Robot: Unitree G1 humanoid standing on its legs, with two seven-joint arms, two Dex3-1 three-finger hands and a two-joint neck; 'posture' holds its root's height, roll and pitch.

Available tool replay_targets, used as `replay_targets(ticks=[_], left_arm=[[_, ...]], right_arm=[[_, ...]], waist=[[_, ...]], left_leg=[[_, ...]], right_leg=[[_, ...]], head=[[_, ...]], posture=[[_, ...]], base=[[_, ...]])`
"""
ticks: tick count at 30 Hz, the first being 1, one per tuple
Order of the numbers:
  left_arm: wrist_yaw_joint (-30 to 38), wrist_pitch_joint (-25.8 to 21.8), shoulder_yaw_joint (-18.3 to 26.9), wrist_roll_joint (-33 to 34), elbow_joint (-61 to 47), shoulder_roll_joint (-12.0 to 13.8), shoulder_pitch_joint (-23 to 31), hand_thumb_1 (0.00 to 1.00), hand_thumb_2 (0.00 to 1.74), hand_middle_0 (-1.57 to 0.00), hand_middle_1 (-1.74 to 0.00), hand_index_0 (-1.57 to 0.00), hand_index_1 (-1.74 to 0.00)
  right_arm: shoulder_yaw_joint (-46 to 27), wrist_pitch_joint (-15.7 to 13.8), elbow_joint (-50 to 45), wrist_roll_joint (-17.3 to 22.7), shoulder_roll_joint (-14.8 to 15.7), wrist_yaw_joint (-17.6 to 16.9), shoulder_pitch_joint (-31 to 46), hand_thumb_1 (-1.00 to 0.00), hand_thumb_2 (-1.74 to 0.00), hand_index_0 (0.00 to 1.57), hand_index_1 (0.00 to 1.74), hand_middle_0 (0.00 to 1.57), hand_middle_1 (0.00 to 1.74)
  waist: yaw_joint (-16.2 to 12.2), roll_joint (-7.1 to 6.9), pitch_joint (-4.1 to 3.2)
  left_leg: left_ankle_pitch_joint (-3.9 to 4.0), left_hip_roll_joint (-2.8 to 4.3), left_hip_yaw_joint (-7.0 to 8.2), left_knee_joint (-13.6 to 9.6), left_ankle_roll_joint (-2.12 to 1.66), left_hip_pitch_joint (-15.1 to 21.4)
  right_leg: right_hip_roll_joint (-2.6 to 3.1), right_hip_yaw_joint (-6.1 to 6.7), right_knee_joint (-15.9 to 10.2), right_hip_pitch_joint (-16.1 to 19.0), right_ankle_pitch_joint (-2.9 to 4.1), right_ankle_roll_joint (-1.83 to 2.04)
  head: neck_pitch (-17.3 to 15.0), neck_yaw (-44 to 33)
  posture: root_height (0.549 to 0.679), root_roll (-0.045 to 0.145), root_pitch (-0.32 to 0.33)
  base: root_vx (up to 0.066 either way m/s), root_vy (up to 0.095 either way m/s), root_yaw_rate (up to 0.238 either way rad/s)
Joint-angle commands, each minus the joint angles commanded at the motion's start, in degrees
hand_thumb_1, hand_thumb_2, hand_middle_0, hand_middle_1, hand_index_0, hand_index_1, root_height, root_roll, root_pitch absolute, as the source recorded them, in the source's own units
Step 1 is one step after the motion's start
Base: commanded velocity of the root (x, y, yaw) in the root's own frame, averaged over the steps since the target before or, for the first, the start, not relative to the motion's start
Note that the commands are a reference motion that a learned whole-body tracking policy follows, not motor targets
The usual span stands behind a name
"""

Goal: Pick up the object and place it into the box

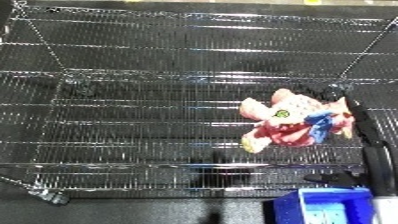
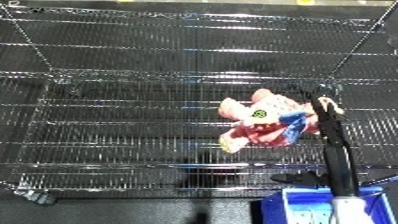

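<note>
A: Nearest, at about five o'clock, what do you make out?

B: The blue plastic bin [image 1: 330,206], its rim and part of its inside showing at the lower edge. Rising past it is the robot's right hand [image 2: 330,131], a thin black shape reaching up toward three o'clock.

A: Open or closed?

B: I cannot tell; the fingers blur into one dark strip. The tip sits just beside the toy's right side, perhaps touching it, but nothing shows a grip. The left hand is out of view.

A: And the object?

B: A pink soft plush toy with a blue patch and a yellow tip [image 1: 293,120], lying on the silver wire shelf [image 1: 142,110], right of centre, around three to four o'clock. Farther back, toward twelve, just more wire decking.

A: What could go wrong?

B: My guess: coming in from the side, the fingers could nudge the limp toy away rather than enclose it. Loose fabric might also snag on the wires when lifted.
</note>
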Motion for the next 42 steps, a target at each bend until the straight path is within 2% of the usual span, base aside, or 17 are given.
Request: replay_targets(ticks=[6,10,12,15,20,26,30,37,42], left_arm=[[-0.71,-0.21,-1.40,-0.89,-0.26,1.07,0.10,1.00,1.74,-1.57,-1.74,-1.57,-1.74],[-1.24,-0.58,-2.71,-1.29,-0.57,2.14,0.32,1.00,1.74,-1.57,-1.74,-1.57,-1.74],[-1.54,-0.86,-3.34,-1.63,-0.94,2.87,0.14,1.00,1.74,-1.57,-1.74,-1.57,-1.74],[-1.91,-1.23,-4.24,-2.36,-1.55,3.78,-0.24,1.00,1.74,-1.57,-1.74,-1.57,-1.74],[-1.91,-1.95,-5.27,-3.45,-1.87,4.94,0.05,1.00,1.74,-1.57,-1.74,-1.57,-1.74],[-1.73,-2.84,-6.17,-4.18,-2.40,6.24,0.91,1.00,1.74,-1.57,-1.74,-1.57,-1.74],[-1.98,-3.10,-7.26,-4.69,-2.69,6.53,1.32,1.00,1.74,-1.57,-1.74,-1.57,-1.74],[-2.14,-3.22,-8.73,-5.35,-2.28,6.03,1.50,1.00,1.74,-1.57,-1.74,-1.57,-1.74],[-1.94,-3.08,-8.78,-5.27,-1.57,5.55,1.98,1.00,1.74,-1.57,-1.74,-1.57,-1.74]], right_arm=[[4.54,1.88,7.23,-2.36,-7.98,2.44,-5.67,0.00,0.00,0.00,0.00,0.00,0.00],[9.30,2.95,12.75,-4.92,-13.54,4.17,-10.50,0.00,0.00,0.00,0.00,0.00,0.00],[11.85,3.75,15.51,-5.65,-15.64,4.82,-13.19,0.00,0.00,0.00,0.00,0.00,0.00],[15.11,5.10,19.32,-6.04,-17.26,5.47,-16.80,0.00,0.00,0.00,0.00,0.00,0.00],[19.89,6.32,25.36,-7.24,-18.73,6.43,-21.97,0.00,0.00,0.00,0.00,0.00,0.00],[28.70,7.13,38.11,-8.66,-19.88,7.91,-32.89,0.00,0.00,0.00,0.00,0.00,0.00],[34.06,7.38,48.26,-9.03,-19.29,8.69,-40.14,0.00,0.00,0.00,0.00,0.00,0.00],[37.48,7.70,58.20,-8.96,-17.69,9.33,-45.02,0.00,0.00,0.00,0.00,0.00,0.00],[37.54,7.01,61.67,-8.29,-16.76,8.87,-45.43,-0.25,-0.44,0.39,0.44,0.39,0.44]], waist=[[0.89,0.56,0.00],[1.66,1.08,0.00],[1.92,1.55,0.00],[2.10,2.18,0.00],[2.38,3.37,0.00],[2.96,5.35,0.00],[3.38,6.65,0.00],[4.10,7.89,0.00],[4.21,8.19,0.00]], left_leg=[[0.20,-0.30,-0.34,0.33,-0.09,-1.26],[0.42,-0.55,-0.58,0.40,-0.20,-2.29],[0.51,-0.74,-0.65,0.34,-0.22,-2.95],[0.39,-1.06,-0.73,0.79,-0.19,-4.13],[0.17,-1.25,-0.57,1.87,-0.22,-6.02],[-0.02,-1.67,-0.47,3.14,-0.29,-8.47],[-0.05,-1.88,-0.55,3.94,-0.38,-9.90],[0.24,-1.92,-0.95,4.52,-0.49,-11.53],[0.34,-1.74,-1.17,4.78,-0.48,-12.12]], right_leg=[[-0.27,0.14,0.34,-1.42,0.46,0.05],[-0.57,0.23,0.40,-2.62,0.91,0.18],[-0.76,0.39,0.48,-3.59,1.24,0.32],[-1.00,0.68,0.69,-5.02,1.67,0.45],[-1.26,0.94,1.55,-7.16,1.77,0.54],[-1.41,1.46,3.24,-10.18,1.51,0.46],[-1.46,1.61,4.28,-11.80,1.18,0.27],[-1.46,1.46,5.49,-13.26,0.77,0.09],[-1.42,1.26,6.32,-13.70,0.45,0.10]], head=[[0.21,4.15],[3.53,6.02],[4.70,7.69],[5.38,9.26],[6.55,11.50],[6.95,13.69],[7.22,15.56],[7.19,17.66],[6.40,18.11]], posture=[[0.620,0.045,-0.189],[0.619,0.046,-0.176],[0.618,0.047,-0.167],[0.616,0.048,-0.154],[0.613,0.048,-0.135],[0.608,0.051,-0.111],[0.607,0.052,-0.097],[0.604,0.052,-0.084],[0.602,0.051,-0.083]], base=[[0.018,-0.018,0.028],[0.017,-0.026,0.017],[-0.003,-0.012,0.005],[-0.007,0.000,0.013],[0.002,0.001,0.003],[-0.014,0.005,-0.010],[-0.009,0.011,0.002],[-0.006,-0.003,0.025],[-0.008,-0.021,0.033]])
